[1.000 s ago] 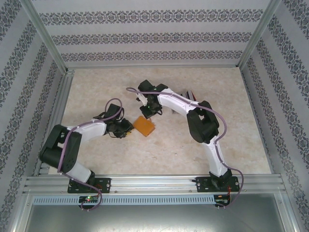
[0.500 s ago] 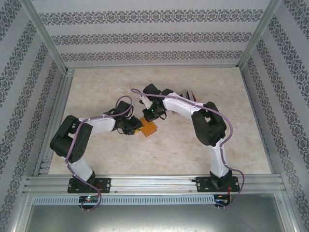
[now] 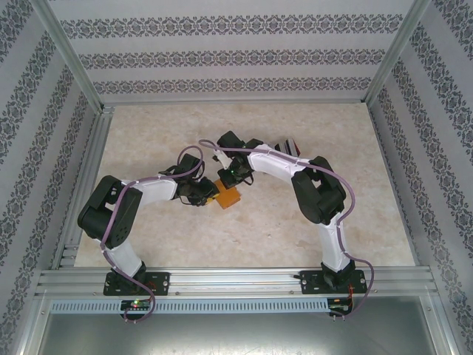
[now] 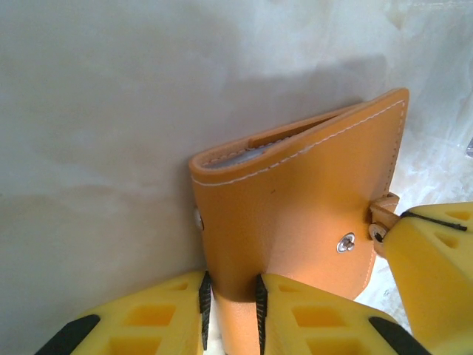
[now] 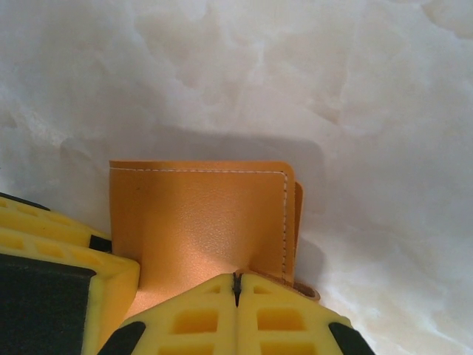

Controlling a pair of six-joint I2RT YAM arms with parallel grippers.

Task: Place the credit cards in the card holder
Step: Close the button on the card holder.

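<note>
left hand point(image 4: 230, 303) clamped on card holder point(image 4: 295, 214) lower edge | right hand point(image 5: 235, 285) clenched at card holder's snap tab, hold on it unclear | credit cards point(image 3: 290, 146) well apart, right of card holder | risk: tab slips free, card holder won't open | left wrist view shows snap and tab; top view shows credit cards

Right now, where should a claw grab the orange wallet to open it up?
Pinch the little snap tab on the card holder, coming in from that open side. It sticks out on its own and is thin enough to nip. The left claw clamps the neighbouring edge, which would probably steady a pull.
</note>
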